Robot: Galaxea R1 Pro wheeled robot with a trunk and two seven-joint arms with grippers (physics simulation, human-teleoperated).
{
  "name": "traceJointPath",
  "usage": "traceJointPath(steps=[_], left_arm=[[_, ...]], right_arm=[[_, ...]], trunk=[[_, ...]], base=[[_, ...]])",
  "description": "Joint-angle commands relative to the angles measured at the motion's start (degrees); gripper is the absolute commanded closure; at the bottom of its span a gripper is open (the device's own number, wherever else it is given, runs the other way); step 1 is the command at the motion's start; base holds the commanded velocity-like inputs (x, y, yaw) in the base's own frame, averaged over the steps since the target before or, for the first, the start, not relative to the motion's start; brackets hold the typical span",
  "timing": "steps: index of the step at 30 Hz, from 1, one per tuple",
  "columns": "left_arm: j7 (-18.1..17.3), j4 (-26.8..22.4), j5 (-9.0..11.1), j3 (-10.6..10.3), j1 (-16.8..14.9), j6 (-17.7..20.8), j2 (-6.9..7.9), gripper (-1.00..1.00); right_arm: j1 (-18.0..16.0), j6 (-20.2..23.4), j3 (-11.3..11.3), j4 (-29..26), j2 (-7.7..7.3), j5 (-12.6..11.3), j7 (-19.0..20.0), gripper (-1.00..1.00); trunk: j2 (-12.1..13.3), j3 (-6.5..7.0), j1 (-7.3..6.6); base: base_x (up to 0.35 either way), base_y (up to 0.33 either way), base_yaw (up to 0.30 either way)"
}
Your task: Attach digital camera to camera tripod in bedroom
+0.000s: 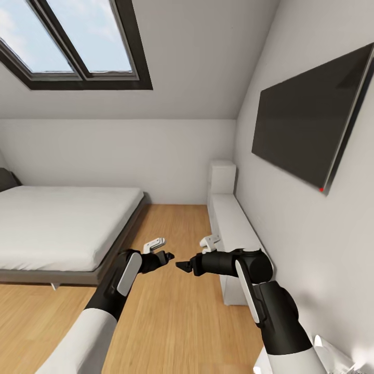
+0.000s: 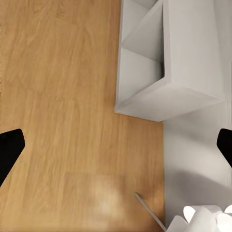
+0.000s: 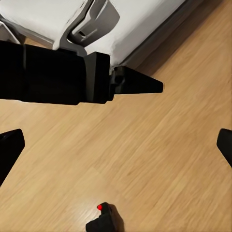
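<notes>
- Bed [image 1: 62, 223]: set along the left of the bedroom under the skylight [image 1: 78, 41], with a strip of plank floor [image 1: 171, 311] left open beside it for passage.
- Left gripper [image 1: 167, 256]: held at mid-height in front of the trunk, tip turned inward. In the left wrist view its two fingertips [image 2: 9, 150] are seen at opposite edges of the frame, so the jaws are judged to be spread wide with nothing between them. This reads as a carrying pose for travel.
- Right gripper [image 1: 183, 265]: held tip to tip with the left one, just apart from it. Its fingertips [image 3: 9, 147] likewise sit at the frame edges, wide apart and empty.
- Camera [image 3: 104, 220]: a small black body with a red button, lying on the floor and cut by the edge of the right wrist view. It is placed well below the right gripper and untouched by either one.
- Shelves [image 1: 231, 223]: a low white unit set against the right wall, beneath the dark wall screen [image 1: 311, 124].
- Tripod: its position cannot be told here.
</notes>
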Motion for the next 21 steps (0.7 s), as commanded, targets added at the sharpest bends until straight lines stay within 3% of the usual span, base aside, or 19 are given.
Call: traceJointPath(steps=[1, 8, 10, 15, 21], left_arm=[[0.55, -0.05, 0.59, -0.03, -0.03, 0.14, 0.04, -1.00], [2.55, 0.06, 0.44, 0.08, -0.03, -0.27, 0.51, -1.00], [6.82, 0.04, 0.51, 0.16, -0.03, -0.47, 0.57, -1.00], [13.41, -0.15, 0.75, 0.22, -0.03, -0.86, 0.56, -1.00], [17.19, -0.09, 1.01, 0.24, -0.03, -1.60, 0.42, -1.00]], right_arm=[[-0.05, 0.18, -0.04, -0.05, 0.03, 0.58, 0.51, -1.00], [-0.05, 0.18, -0.07, -0.03, 0.03, 0.58, 0.51, -1.00], [-0.05, 0.18, -0.07, -0.03, 0.03, 0.58, 0.51, -1.00], [-0.05, 0.18, -0.08, -0.03, 0.01, 0.58, 0.51, -1.00], [-0.05, 0.18, -0.13, -0.03, -0.03, 0.59, 0.52, -1.00]], trunk=[[-0.45, -0.25, 0.22], [-3.26, -1.51, 1.76], [-4.06, -1.86, 2.20], [-6.07, -2.76, 3.30], [-8.47, -3.84, 4.62]], base=[[0.000, 0.000, 0.000], [0.000, 0.000, 0.000], [0.000, 0.000, 0.000], [0.000, 0.000, 0.000], [0.000, 0.000, 0.000]])
